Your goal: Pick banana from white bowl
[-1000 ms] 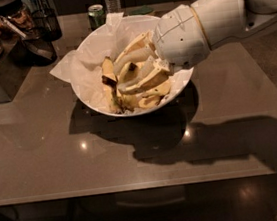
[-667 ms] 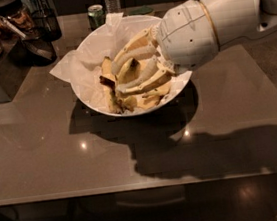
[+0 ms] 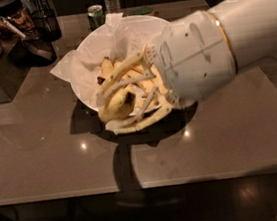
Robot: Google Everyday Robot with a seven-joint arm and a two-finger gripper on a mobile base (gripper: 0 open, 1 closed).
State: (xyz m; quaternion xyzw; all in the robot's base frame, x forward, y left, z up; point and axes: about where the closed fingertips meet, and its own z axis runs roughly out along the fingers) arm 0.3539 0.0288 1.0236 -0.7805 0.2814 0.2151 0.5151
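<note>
Banana sits between the pale ribbed fingers of the gripper, whose jaws are closed around it at the near edge of the white bowl. Whether the fruit touches the bowl cannot be told. More yellow pieces lie on the crumpled white paper lining the bowl. The bowl stands on the brown table, with a green can just behind it.

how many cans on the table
1: the green can at the table's far edge, behind the white bowl. The hand grips the banana over the bowl's near rim; its arm may hide others.
</note>
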